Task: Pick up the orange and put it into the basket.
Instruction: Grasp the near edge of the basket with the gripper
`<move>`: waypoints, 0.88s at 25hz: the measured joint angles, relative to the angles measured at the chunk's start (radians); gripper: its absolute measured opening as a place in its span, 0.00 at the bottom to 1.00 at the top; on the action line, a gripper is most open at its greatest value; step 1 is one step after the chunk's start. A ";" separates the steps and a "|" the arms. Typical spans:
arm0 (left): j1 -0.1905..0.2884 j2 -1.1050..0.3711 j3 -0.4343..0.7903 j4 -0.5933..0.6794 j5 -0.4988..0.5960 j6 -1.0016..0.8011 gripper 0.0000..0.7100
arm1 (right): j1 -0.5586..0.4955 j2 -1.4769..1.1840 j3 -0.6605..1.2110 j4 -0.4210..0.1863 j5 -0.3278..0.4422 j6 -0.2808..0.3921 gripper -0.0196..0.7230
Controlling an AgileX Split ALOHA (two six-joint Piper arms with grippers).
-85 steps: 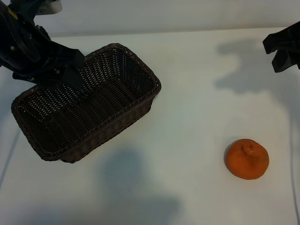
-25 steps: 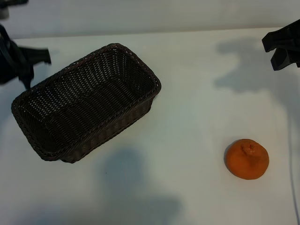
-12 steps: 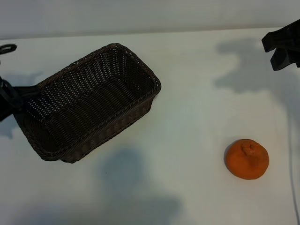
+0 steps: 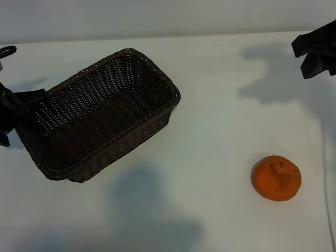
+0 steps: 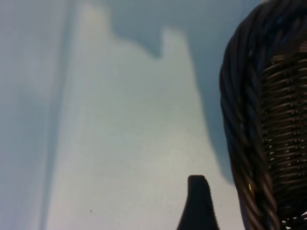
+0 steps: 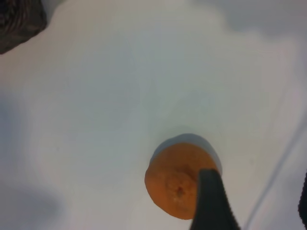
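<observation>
Orange (image 4: pixel 276 178) on table, well apart from basket (image 4: pixel 97 113), untouched. My right gripper (image 4: pixel 315 52) above, jaws open, empty. Orange likely firm, light, rolls easily; pinch across widest middle, not stem bump. Left gripper (image 4: pixel 11 113) open beside basket end.

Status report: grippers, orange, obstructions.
Left gripper open at basket end. Right gripper open, clear of orange. Orange on table, path unobstructed.

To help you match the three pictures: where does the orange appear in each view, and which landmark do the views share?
Exterior view: orange lower right, on the table.
Left wrist view: not in it.
Right wrist view: low centre, partly behind a tool finger.
Shared landmark: the basket.
</observation>
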 joint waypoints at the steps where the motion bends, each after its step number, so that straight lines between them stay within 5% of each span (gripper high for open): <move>1: 0.000 0.000 0.000 0.000 0.000 0.000 0.80 | 0.000 0.000 0.000 0.000 0.000 0.000 0.61; 22: 0.000 0.103 0.187 -0.073 -0.348 0.002 0.80 | 0.000 0.000 0.000 0.003 -0.002 0.000 0.61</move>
